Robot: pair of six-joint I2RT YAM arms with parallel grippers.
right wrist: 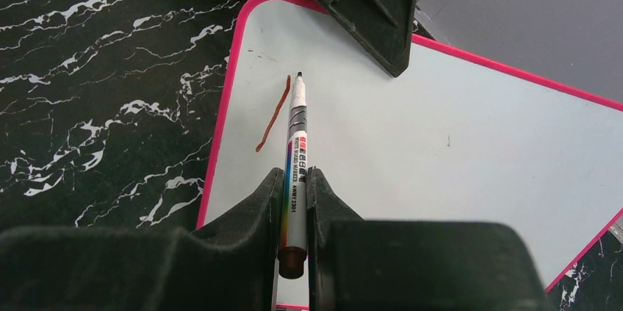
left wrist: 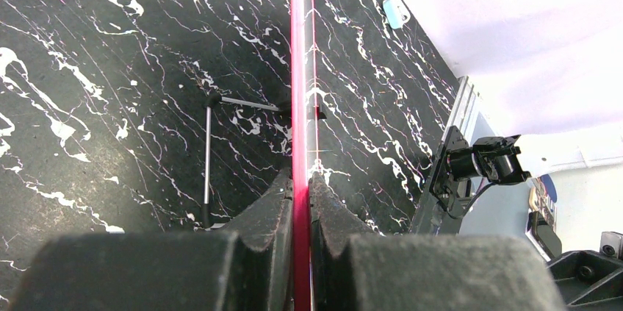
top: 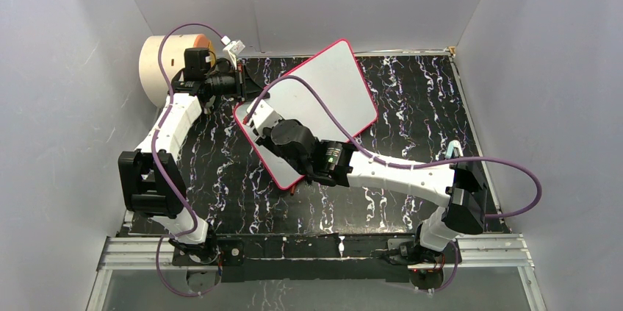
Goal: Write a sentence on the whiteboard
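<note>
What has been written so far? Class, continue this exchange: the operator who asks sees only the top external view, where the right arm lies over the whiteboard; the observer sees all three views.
Observer: Only one slanted reddish-brown stroke near a corner of the whiteboard; no words.
Operator: What is the right arm holding?
Observer: The right gripper is shut on a marker, whose tip is beside the stroke's upper end. I cannot tell whether it touches.
Operator: Is the board just lying loose?
Observer: No, the left gripper is clamped on its pink-red rim.
</note>
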